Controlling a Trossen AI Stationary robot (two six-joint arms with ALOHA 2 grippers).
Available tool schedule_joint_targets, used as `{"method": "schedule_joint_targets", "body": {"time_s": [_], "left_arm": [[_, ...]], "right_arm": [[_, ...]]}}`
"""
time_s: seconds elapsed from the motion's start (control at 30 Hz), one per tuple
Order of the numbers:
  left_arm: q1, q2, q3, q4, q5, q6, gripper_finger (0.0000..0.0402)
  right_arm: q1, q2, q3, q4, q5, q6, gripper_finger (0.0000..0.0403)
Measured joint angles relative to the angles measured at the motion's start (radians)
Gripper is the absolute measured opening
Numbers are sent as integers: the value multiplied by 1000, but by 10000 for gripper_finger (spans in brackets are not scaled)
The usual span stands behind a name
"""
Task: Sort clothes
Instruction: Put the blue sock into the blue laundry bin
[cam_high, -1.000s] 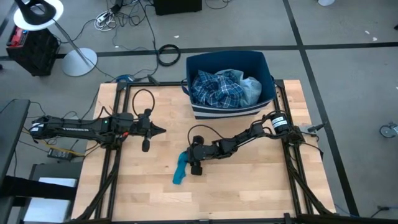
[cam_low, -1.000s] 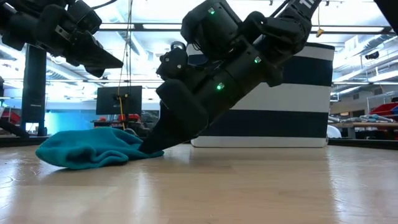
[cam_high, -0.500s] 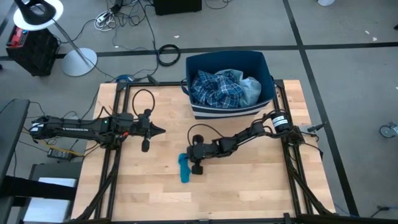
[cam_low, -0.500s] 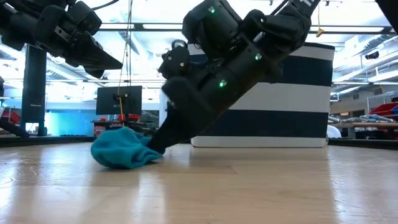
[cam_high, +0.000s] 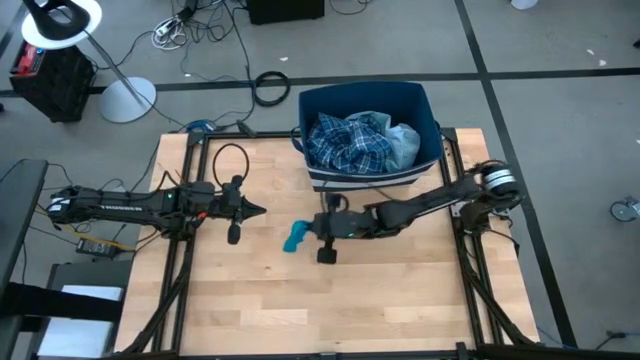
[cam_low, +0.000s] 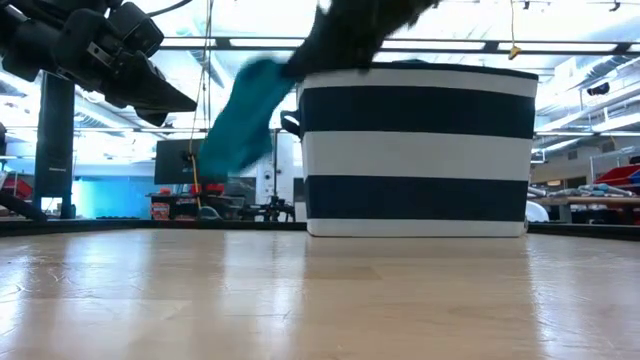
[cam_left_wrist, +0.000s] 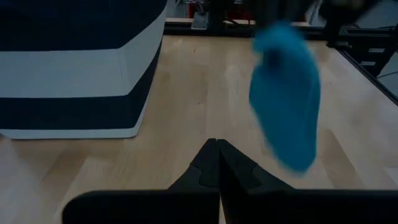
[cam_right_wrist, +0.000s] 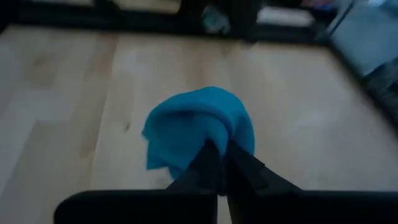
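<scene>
A teal sock (cam_high: 294, 238) hangs in the air above the middle of the table, with my right gripper (cam_high: 309, 232) shut on it; the low view shows the sock (cam_low: 240, 120) well clear of the wood. A blue-white plaid shirt (cam_high: 350, 140) and a light-blue piece (cam_high: 403, 146) lie in the dark-blue bin (cam_high: 304, 112) at the far edge. My left gripper (cam_high: 262, 210) hovers shut at the table's left, holding nothing, its tips (cam_left_wrist: 217, 144) pointing toward the sock (cam_left_wrist: 286, 106). My right gripper pinches a bunched part of the sock (cam_right_wrist: 208, 138) between its two fingers, which point toward the table's left. The sock is lifted clear of the table, and its free end (cam_low: 216, 165) hangs slack below and to the left of the fingers.
The striped bin (cam_low: 420, 150) stands at the table's far edge, just behind my right arm. Bare wood (cam_high: 260, 300) lies along the near half of the table. A lamp stand (cam_high: 125, 98) and cables are on the floor beyond.
My right gripper has shut on the sock, bunching it up on the table, then gone up and toward the far edge and the bin. The sock, first spread flat on the wood, now hangs clear of it.
</scene>
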Motion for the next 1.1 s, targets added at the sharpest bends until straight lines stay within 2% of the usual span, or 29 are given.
{"method": "schedule_joint_targets", "body": {"time_s": [0.3,0.47,0.57,0.77,0.97,1.1], "left_arm": [[0,0,0,-2,0,-6,0],[0,0,0,-3,0,-8,0],[0,0,0,-3,0,-6,0],[0,0,0,-4,-1,-3,0],[0,0,0,-5,-1,-2,0],[0,0,0,-4,-1,-1,0]], "right_arm": [[-33,-276,0,-10,180,-148,8],[-110,-398,0,-9,328,-228,8],[-180,-453,0,-18,366,-242,8],[-351,-506,0,-158,365,-157,8],[-507,-456,0,-383,197,84,8],[-574,-373,0,-469,151,195,8]]}}
